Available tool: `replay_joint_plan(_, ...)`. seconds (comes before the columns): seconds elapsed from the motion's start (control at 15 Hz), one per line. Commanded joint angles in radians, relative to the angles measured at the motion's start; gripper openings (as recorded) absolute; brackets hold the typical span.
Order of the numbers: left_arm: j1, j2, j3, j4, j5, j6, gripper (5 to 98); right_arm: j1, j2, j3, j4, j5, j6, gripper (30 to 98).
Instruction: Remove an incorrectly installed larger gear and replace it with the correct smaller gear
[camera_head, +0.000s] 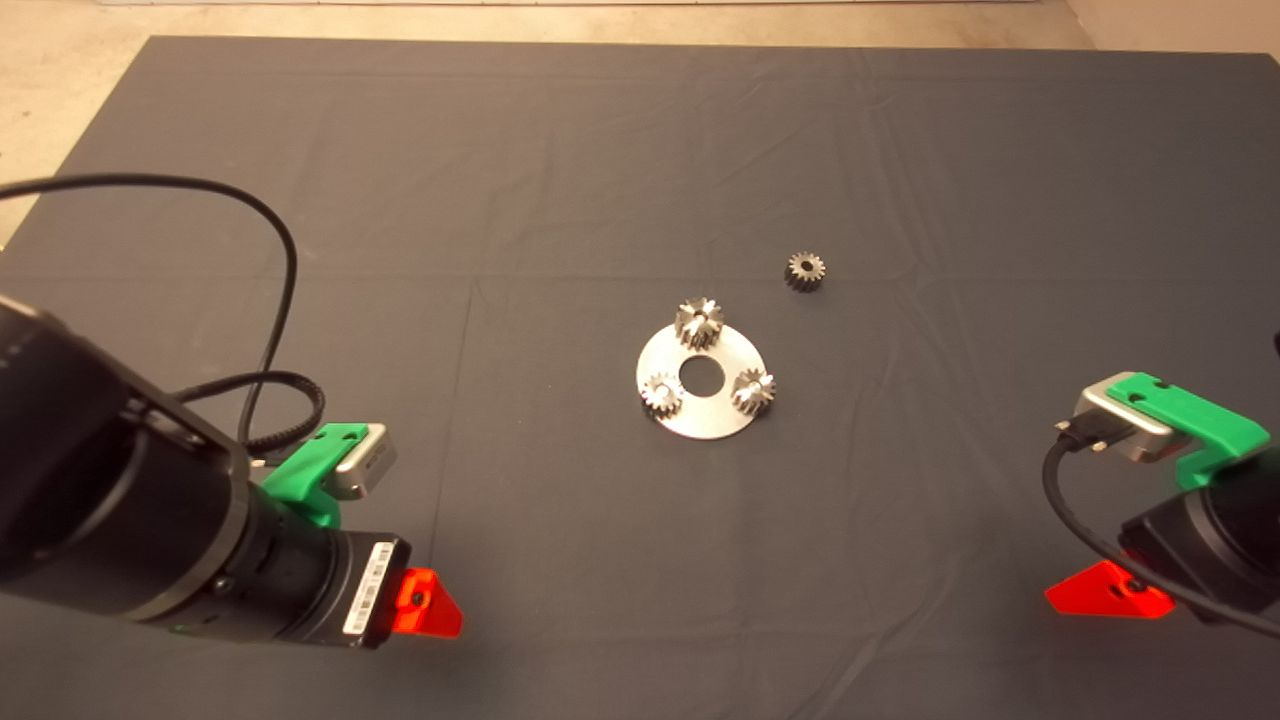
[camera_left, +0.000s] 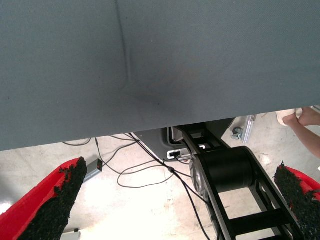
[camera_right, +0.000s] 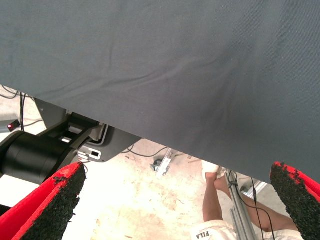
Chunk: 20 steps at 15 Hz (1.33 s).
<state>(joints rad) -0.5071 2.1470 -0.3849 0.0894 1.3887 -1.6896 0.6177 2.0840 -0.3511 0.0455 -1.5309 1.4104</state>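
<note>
Wide flared-tooth shiny steel gear (camera_head: 699, 322) seated on round steel plate (camera_head: 715, 418), counter centre. Small grey short-toothed gear (camera_head: 805, 270) loose nearby on mat. My left gripper (camera_left: 175, 200) and right gripper (camera_right: 180, 200) parked at near corners, jaws spread, empty.

Black arms (camera_head: 110, 500); green camera brackets, red fingers (camera_head: 425, 603); black cables (camera_head: 270, 300)

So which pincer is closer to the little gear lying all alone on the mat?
The right pincer, parked at the mat's lower right edge. The left pincer waits at the lower left, with the gear plate between it and the smaller gear.
</note>
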Motion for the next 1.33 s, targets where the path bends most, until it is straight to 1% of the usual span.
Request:
replay_joint_plan(0.0,-0.007,-0.003,0.008,-0.016,0.009,-0.005,97.6,0.007,0.042,-0.113,0.005,-0.111,-0.058,97.8)
replay_joint_plan(0.07,-0.007,-0.003,0.008,-0.016,0.009,-0.005,97.6,0.007,0.081,-0.161,0.005,-0.112,-0.095,97.8)
replay_joint_plan(0.27,-0.007,-0.005,0.009,-0.016,0.016,-0.005,97.6,0.005,0.238,-0.324,-0.001,-0.112,-0.16,97.8)
replay_joint_plan(0.47,-0.007,-0.005,0.009,-0.016,0.018,-0.005,97.6,-0.007,0.347,-0.499,-0.003,-0.106,-0.237,97.8)
replay_joint_plan(0.6,-0.007,-0.005,0.01,-0.016,0.021,-0.005,97.6,-0.012,0.409,-0.594,-0.004,-0.088,-0.284,97.8)
replay_joint_plan(0.67,-0.007,-0.005,0.009,-0.016,0.021,-0.005,97.6,-0.024,0.438,-0.638,-0.004,-0.074,-0.315,97.8)
replay_joint_plan(0.8,-0.007,-0.005,0.008,-0.016,0.021,-0.004,97.6,-0.076,0.487,-0.745,-0.004,-0.043,-0.391,97.8)
replay_joint_plan(0.87,-0.007,-0.005,0.008,-0.016,0.02,-0.002,97.6,-0.099,0.513,-0.806,-0.007,-0.035,-0.43,97.8)
replay_joint_plan(0.93,-0.007,-0.005,0.009,-0.016,0.019,0.0,97.6,-0.118,0.544,-0.863,-0.025,-0.035,-0.461,97.8)
replay_joint_plan(1.07,-0.007,-0.005,0.009,-0.016,0.019,0.001,97.6,-0.13,0.604,-0.917,-0.073,-0.035,-0.484,97.8)
replay_joint_plan(1.13,-0.007,-0.005,0.009,-0.016,0.019,0.001,97.6,-0.13,0.634,-0.923,-0.107,-0.035,-0.485,97.8)
replay_joint_plan(1.27,-0.007,-0.005,0.009,-0.016,0.019,0.001,97.6,-0.131,0.671,-0.946,-0.143,-0.035,-0.487,97.8)
